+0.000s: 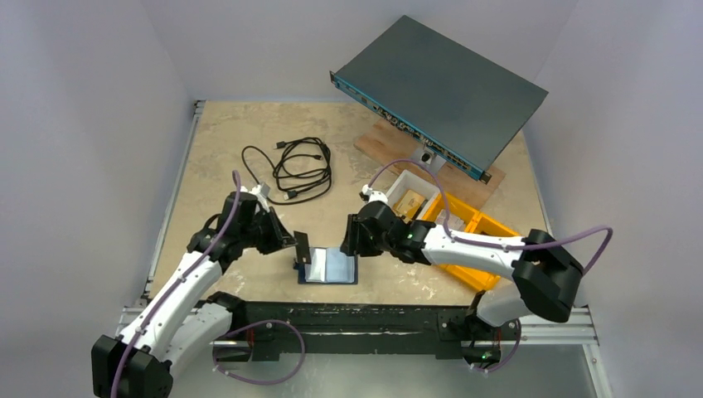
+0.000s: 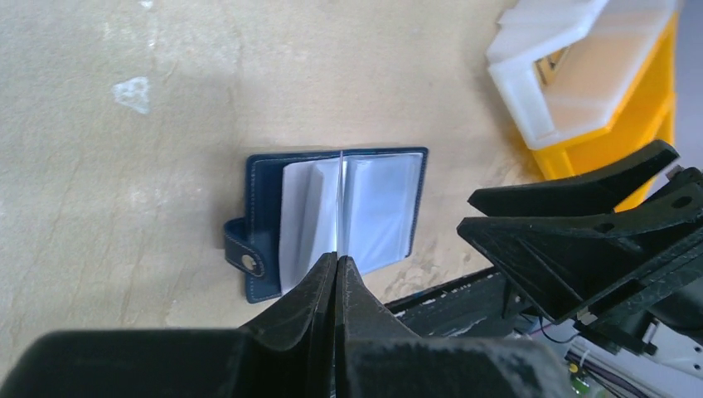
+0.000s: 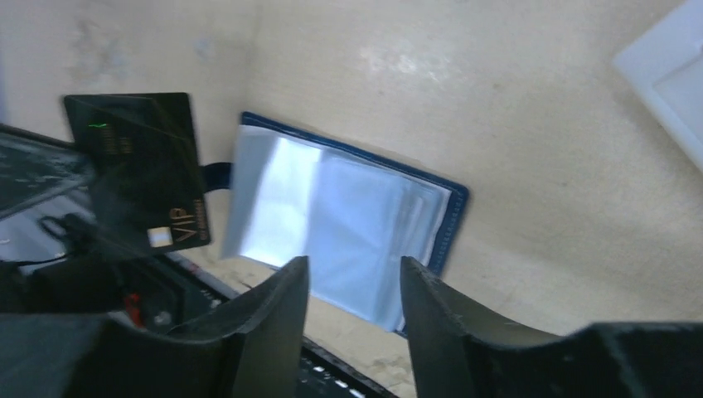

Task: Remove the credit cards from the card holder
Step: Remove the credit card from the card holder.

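Observation:
The navy card holder [image 1: 332, 267] lies open flat on the table, its clear sleeves facing up and its snap tab [image 2: 243, 249] on the left. My left gripper [image 1: 292, 243] is shut on a black credit card [image 1: 302, 249] and holds it upright just left of the holder. The right wrist view shows this card [image 3: 137, 170] with "VIP" printed on it. In the left wrist view the card [image 2: 341, 207] shows edge-on, rising from the closed left gripper [image 2: 338, 259]. My right gripper [image 3: 355, 274] stands open and empty over the card holder [image 3: 348, 215], near its right edge.
A coiled black cable [image 1: 298, 170] lies at the back left. A white bin [image 1: 412, 195] and yellow bins [image 1: 477, 240] stand to the right, behind my right arm. A dark flat device [image 1: 439, 91] is propped over a wooden board [image 1: 390, 141]. The black rail [image 1: 356, 315] edges the near side.

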Controlling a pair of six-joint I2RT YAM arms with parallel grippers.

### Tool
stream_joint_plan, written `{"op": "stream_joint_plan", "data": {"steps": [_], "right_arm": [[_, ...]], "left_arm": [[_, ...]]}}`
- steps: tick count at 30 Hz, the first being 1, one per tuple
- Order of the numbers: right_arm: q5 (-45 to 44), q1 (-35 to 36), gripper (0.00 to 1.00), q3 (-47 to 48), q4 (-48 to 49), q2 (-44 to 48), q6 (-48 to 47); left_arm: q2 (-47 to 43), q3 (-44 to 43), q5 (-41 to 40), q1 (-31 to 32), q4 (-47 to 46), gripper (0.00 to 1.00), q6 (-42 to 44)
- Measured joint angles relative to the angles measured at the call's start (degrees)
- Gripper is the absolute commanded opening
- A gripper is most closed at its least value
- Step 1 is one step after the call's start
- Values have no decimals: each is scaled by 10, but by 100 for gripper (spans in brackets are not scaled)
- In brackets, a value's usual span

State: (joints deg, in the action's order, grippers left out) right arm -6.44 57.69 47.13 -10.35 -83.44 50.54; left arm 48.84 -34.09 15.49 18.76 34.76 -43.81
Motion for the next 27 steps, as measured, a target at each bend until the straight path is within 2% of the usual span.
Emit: {"op": "stream_joint_plan", "data": {"steps": [5,9,15,19,23,27], "right_arm": [[52,-22,68,-26,72,50,-5],[113,-48,71,-70,152,92,-1],[195,-84,69,-113,270,139,24],[239,-103,61,-124,352,144,54],[268,-109,53,-125,405,132,79],[287,-110,49,-130,440,116,101]], "left_arm": [[-24,-1,61,-13,-37,0,-17],[-30,6,143,-46,-121,0,-64],[-11,45,249,-71,-292,0,-156],[3,61,292,-72,-376,0,-206],[8,66,317,-72,-434,0,-236],[12,67,337,-72,-468,0,-249]]}}
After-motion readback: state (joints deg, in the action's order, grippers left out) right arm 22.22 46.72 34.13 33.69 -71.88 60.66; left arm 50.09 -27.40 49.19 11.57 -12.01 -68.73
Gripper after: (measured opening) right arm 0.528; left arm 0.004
